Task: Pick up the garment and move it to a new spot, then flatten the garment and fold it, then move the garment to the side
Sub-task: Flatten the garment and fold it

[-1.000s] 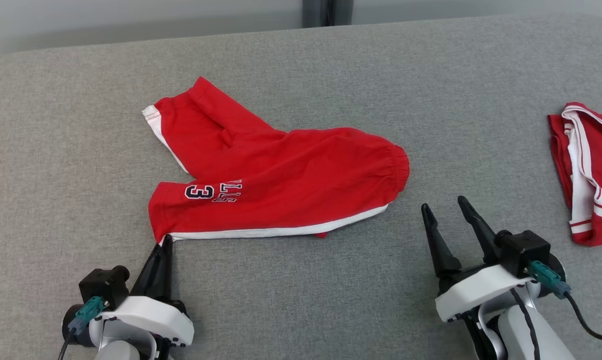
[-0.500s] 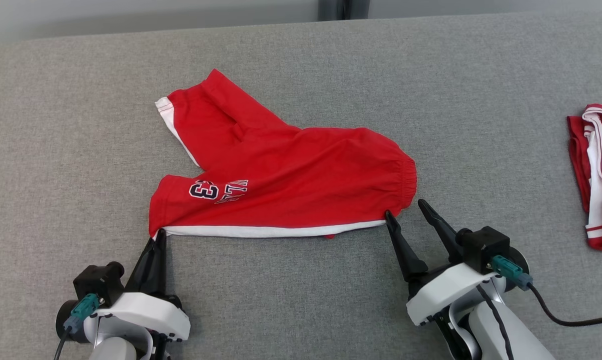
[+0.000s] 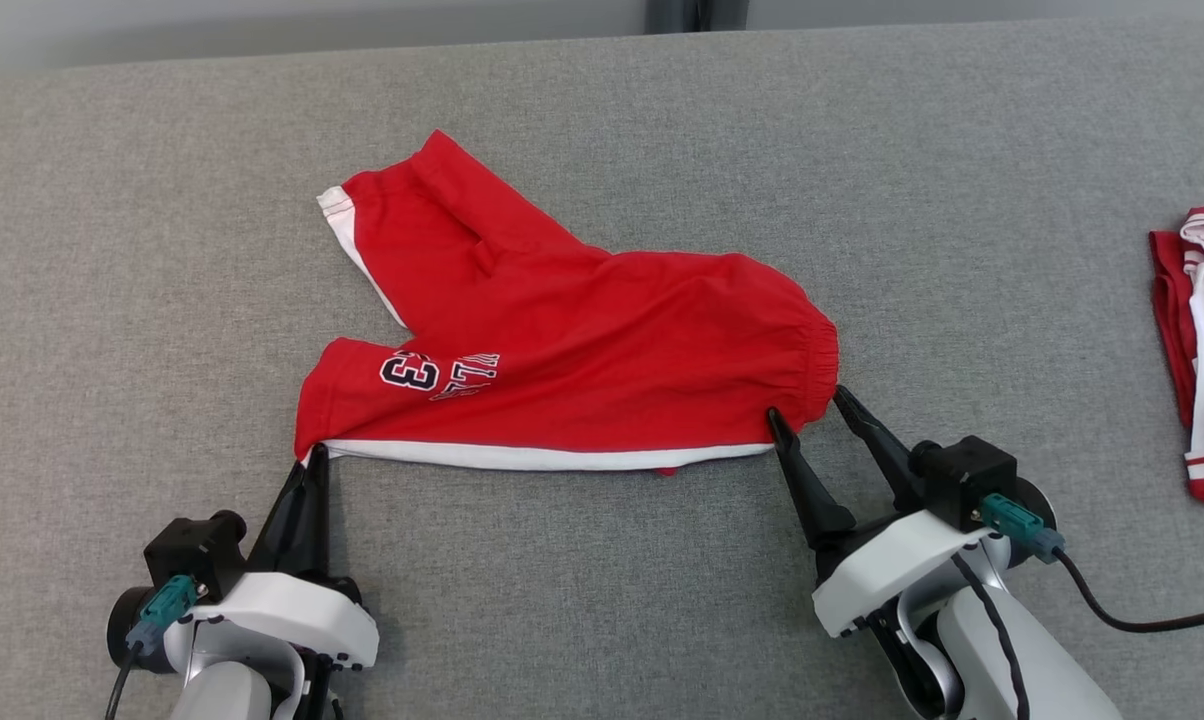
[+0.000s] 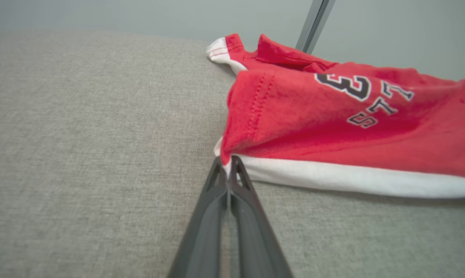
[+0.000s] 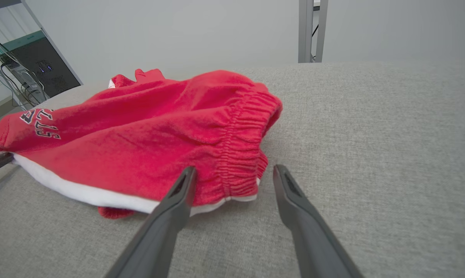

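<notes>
Since a second ago our right gripper [image 3: 804, 402] has travelled down and leftward to the shorts [image 3: 582, 350]. It was just short of them then, and now its spread fingers stand either side of the waistband's near corner, not yet closed on anything. Our left gripper [image 3: 313, 455] stays clenched on the hem corner of the near leg, where the white stripe ends. The shorts lie in the middle of the cushion [image 3: 162, 200], legs to our left, waistband to our right, with the far leg splayed away and creased. We judge the second grasp is next: with both near corners held we could lift, move and pull the cloth flat. Closing too shallow may catch only the top layer.
</notes>
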